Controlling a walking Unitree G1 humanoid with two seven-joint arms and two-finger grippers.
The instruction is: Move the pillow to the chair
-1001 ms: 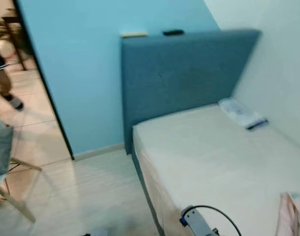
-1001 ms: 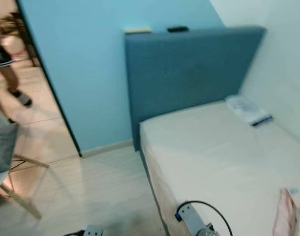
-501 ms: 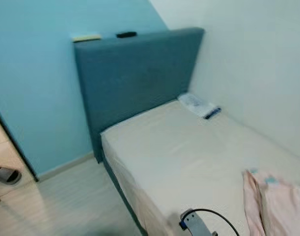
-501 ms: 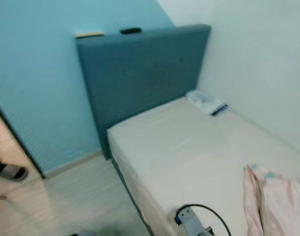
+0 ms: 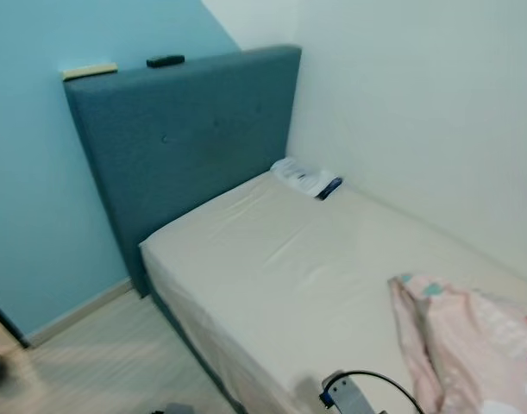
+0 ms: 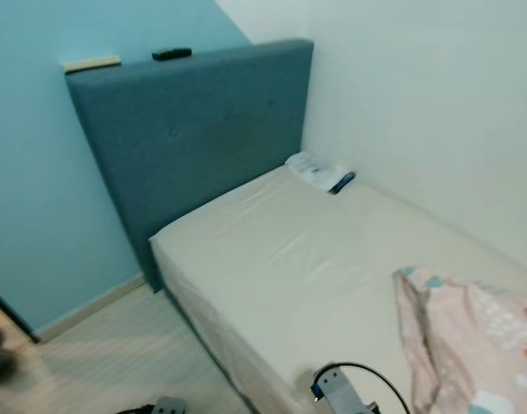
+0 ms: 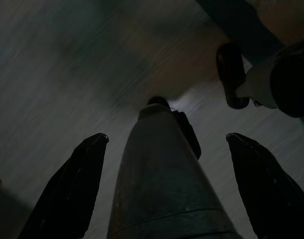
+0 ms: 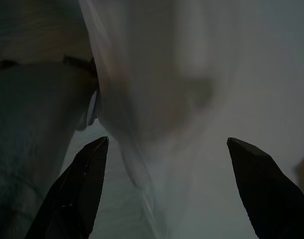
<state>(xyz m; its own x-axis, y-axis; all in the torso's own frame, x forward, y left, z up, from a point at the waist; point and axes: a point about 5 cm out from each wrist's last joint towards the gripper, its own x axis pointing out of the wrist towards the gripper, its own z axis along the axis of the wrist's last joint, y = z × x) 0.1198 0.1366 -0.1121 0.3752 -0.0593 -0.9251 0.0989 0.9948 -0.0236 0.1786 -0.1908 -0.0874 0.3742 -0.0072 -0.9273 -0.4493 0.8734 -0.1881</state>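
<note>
Left eye view, listed left to right for you: blue wall (image 5: 30,190); padded headboard (image 5: 185,147) with a pale flat item (image 5: 89,71) and a dark small item (image 5: 165,61) on its top edge; bed (image 5: 289,285) with bare sheet; small packet (image 5: 308,179) at the head corner by the white wall (image 5: 418,121); pink patterned pillow (image 5: 474,345) lying on the bed's near right part.

Progress, as you may judge it: pillow not yet grasped; pick-up, carry and placing on the chair all remain.

Arms: both hang low. Left pincer (image 7: 166,186) spread, pointing at the floor. Right pincer (image 8: 166,186) spread, holding nothing, beside pale fabric.
</note>
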